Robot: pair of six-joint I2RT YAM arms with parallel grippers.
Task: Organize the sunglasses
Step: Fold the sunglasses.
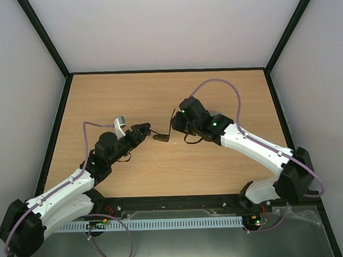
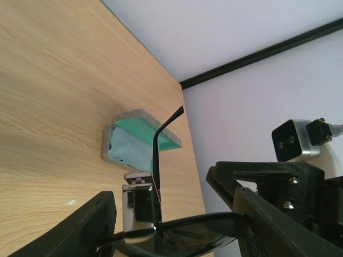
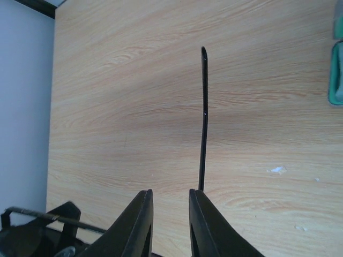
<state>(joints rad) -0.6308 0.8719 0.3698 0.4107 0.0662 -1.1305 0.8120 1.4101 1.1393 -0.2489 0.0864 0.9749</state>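
Sunglasses (image 1: 159,137) are clasped mid-frame by the left end effector (image 1: 142,130); the right end effector (image 3: 170,194) is slightly parted. Worktop (image 1: 159,95) is bounded above by a black edge (image 1: 169,70).

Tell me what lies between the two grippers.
Only the sunglasses, as the top view shows: their lenses sit at the left gripper, and one temple arm stands by the right gripper.

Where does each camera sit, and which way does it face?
Top external: above and behind the arms, looking down on the table; both arms show.
Left wrist: on the left hand, facing along the table to the open case; its fingers flank the sunglasses.
Right wrist: on the right hand, facing down at the table; its fingertips show.
Shared: sunglasses in all three.
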